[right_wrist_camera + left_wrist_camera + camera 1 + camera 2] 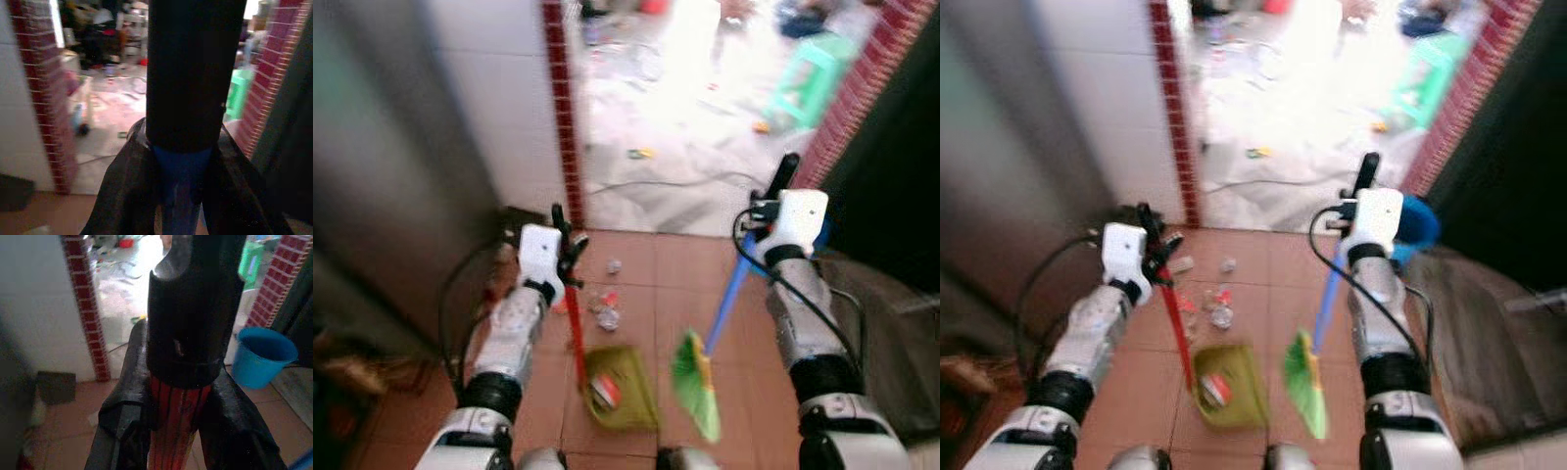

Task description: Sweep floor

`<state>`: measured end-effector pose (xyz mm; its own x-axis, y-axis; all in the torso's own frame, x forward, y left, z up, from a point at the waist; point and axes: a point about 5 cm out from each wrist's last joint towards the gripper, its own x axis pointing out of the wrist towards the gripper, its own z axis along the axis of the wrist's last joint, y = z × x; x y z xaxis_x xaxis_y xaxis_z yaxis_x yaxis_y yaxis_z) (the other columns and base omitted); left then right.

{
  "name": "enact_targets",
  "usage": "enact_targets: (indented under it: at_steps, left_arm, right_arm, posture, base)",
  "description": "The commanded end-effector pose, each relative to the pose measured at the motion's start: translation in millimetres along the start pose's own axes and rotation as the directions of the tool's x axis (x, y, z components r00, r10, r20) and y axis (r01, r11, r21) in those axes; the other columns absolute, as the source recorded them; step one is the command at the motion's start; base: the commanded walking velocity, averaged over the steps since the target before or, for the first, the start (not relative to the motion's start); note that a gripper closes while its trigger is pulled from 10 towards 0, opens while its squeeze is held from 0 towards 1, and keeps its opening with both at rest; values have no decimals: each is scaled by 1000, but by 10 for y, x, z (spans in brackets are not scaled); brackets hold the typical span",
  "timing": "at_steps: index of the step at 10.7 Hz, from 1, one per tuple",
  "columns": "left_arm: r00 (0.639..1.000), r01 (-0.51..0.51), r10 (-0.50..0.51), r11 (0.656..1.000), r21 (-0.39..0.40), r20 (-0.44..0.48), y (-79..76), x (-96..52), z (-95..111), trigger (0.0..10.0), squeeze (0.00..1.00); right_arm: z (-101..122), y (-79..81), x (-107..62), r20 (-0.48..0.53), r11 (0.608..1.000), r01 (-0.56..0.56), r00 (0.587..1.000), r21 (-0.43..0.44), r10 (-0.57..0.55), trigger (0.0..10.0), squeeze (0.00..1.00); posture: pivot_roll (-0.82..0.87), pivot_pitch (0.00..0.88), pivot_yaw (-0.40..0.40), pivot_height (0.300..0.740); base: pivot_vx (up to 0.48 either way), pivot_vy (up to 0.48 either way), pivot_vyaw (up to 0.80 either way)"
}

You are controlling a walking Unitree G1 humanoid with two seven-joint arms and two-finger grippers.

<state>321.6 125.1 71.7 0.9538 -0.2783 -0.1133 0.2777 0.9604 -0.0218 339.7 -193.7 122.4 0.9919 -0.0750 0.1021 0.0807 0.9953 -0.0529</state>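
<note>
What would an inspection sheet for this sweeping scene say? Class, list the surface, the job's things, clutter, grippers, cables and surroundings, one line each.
Surface: tiled floor, reddish-brown here, pale beyond the doorway.
Job's things: green dustpan on a red handle, with a piece of rubbish inside; green broom on a blue handle.
Clutter: scraps of litter ahead of the dustpan; more litter on the pale floor.
Grippers: left gripper shut on the red handle; right gripper shut on the blue handle.
Cables: black cables along both arms; a thin cable on the pale floor.
Surroundings: brick-edged doorway, blue bucket, green stool.
</note>
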Motion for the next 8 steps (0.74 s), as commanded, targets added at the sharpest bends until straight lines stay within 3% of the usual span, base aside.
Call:
enact_targets:
  at_steps: [1,7,8]
  left_arm:
    - [998,46,-44,998,-33,55,-80,24,113,10000,0]
    - [993,99,-98,995,-17,69,-118,8,152,10000,0]
    - [993,97,-95,995,-18,70,-115,8,154,10000,0]
  right_arm:
    - [75,24,48,36,1000,7,999,3,-7,10000,0]
    - [2,67,31,14,1000,19,1000,1,-19,10000,0]
    - [-2,72,27,14,1000,19,1000,7,-20,10000,0]
  posture:
    - [-42,0,-8,740]
    - [-42,0,-3,740]
    - [-42,0,-3,740]
  base:
    - [0,0,-800]
    - [0,0,-800]
    - [0,0,0]
